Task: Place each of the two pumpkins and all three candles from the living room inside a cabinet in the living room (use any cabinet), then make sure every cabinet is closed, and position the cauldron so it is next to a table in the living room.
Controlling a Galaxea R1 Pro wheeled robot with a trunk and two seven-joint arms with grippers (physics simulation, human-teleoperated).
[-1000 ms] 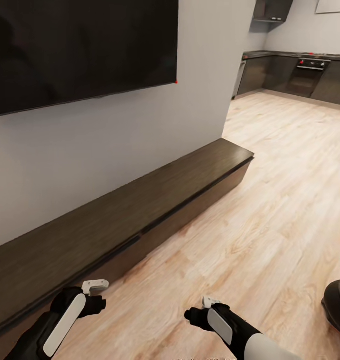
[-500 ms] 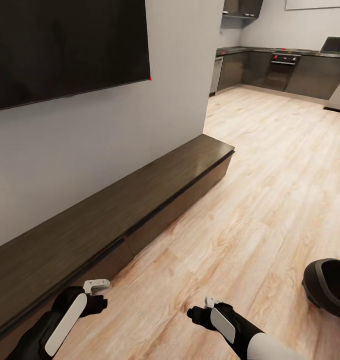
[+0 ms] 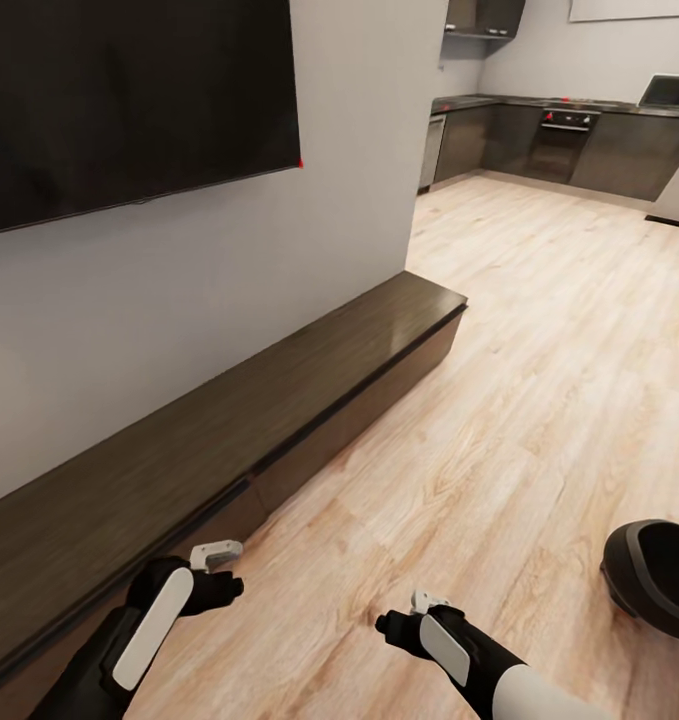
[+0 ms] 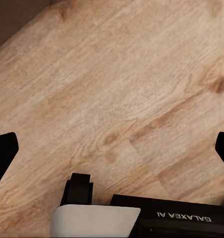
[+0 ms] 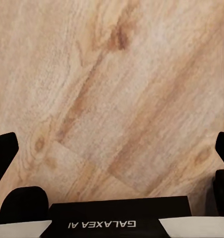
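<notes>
Head view: a long, low dark brown cabinet (image 3: 279, 400) runs along a pale grey wall beneath a large black wall-mounted television (image 3: 129, 95). All of the cabinet's visible drawer fronts look shut. Beyond the cabinet's far end, light wood floor (image 3: 539, 330) stretches toward grey kitchen units (image 3: 579, 145). A round black cauldron (image 3: 659, 580) sits on the floor, well apart from the cabinet, partly cut off by the picture's edge. No pumpkins or candles appear here.

Both arms hang low in front of the cabinet. The left end effector (image 3: 217, 553) is just beside the cabinet's front, and the left wrist view shows its dark fingertips (image 4: 4, 151) spread wide over bare floor, holding nothing. The right end effector (image 3: 427, 603) sits farther from the cabinet, between it and the cauldron; the right wrist view shows its fingertips (image 5: 4, 148) also wide apart and empty.

Risks, as a judgement: the left arm is close enough to the cabinet that a turn of the base could scrape or knock it, and the handle-less fronts may be hard to grip. The cauldron lies near the right arm's side and could be bumped while driving.
</notes>
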